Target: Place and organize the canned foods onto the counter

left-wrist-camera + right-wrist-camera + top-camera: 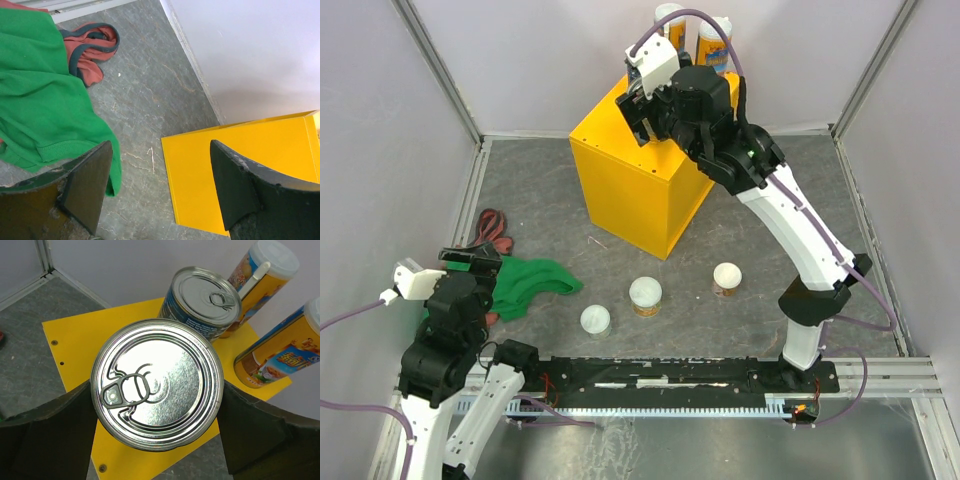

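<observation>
My right gripper (157,390) is shut on a wide silver-topped can (157,382), a finger pressed against each side, over the near part of the yellow counter (75,340). Behind it on the counter stand a second wide blue-labelled can (205,297) and two tall orange cans (260,270) (280,350). In the top view the right gripper (645,115) hangs over the counter (640,190). Three short white-lidded cans (595,319) (645,295) (726,276) stand on the floor in front. My left gripper (160,144) is open and holds nothing, raised at the near left (470,258).
A green cloth (535,283) lies beside the left arm, with a red cloth (495,228) behind it. Both cloths (40,100) (92,50) and the counter's side (250,165) show in the left wrist view. Walls close in the grey floor.
</observation>
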`<state>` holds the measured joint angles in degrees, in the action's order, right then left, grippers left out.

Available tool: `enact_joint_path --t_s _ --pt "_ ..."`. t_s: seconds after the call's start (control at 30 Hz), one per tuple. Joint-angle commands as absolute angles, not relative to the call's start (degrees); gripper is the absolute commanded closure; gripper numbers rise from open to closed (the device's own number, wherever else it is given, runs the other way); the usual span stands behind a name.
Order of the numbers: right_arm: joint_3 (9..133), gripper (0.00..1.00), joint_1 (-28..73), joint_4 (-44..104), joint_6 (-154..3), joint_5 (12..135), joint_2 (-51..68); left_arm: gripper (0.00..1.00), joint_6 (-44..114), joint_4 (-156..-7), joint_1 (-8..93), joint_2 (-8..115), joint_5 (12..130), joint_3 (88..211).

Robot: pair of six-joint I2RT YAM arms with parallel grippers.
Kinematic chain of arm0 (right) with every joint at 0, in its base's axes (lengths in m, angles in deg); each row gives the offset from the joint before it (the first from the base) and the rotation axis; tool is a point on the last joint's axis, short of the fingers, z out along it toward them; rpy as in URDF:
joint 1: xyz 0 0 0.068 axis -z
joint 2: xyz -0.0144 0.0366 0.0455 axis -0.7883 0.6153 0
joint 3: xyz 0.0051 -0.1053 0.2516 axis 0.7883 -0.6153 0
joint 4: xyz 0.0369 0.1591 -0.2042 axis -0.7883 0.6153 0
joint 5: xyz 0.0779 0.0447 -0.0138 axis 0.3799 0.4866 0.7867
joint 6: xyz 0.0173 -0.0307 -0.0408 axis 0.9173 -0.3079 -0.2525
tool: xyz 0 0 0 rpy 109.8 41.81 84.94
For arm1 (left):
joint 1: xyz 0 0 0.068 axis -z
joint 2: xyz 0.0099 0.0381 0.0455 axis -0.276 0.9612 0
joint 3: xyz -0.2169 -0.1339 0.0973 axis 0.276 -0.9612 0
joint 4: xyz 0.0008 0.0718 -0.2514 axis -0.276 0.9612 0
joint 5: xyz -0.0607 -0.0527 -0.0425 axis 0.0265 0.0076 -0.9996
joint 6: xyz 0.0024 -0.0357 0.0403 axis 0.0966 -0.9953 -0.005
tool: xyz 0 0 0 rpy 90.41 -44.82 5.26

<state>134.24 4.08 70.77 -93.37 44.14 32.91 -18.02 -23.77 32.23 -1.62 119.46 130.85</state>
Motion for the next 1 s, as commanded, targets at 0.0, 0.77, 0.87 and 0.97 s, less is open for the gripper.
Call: enact_joint_path --t_s 0.0,0.77,0.87,0.97 --pt "141.47 0.99 5.73 61.05 -90.82 42.41 30.39 0.16 -20.21 -25.95 32.43 -1.79 119.74 130.76" --pt "146.22 0.99 13.94 68.07 -80.93 42.01 34.81 0.16 -19.96 -27.28 32.41 -1.71 119.74 129.42" --pt "146.28 0.99 14.66 68.33 -80.13 42.11 35.01 0.16 -19.64 -28.06 32.38 -1.27 119.55 129.17" --pt "146.66 0.99 15.57 69.03 -78.9 42.58 35.41 0.16 -19.06 -28.73 32.37 -0.52 119.53 129.16"
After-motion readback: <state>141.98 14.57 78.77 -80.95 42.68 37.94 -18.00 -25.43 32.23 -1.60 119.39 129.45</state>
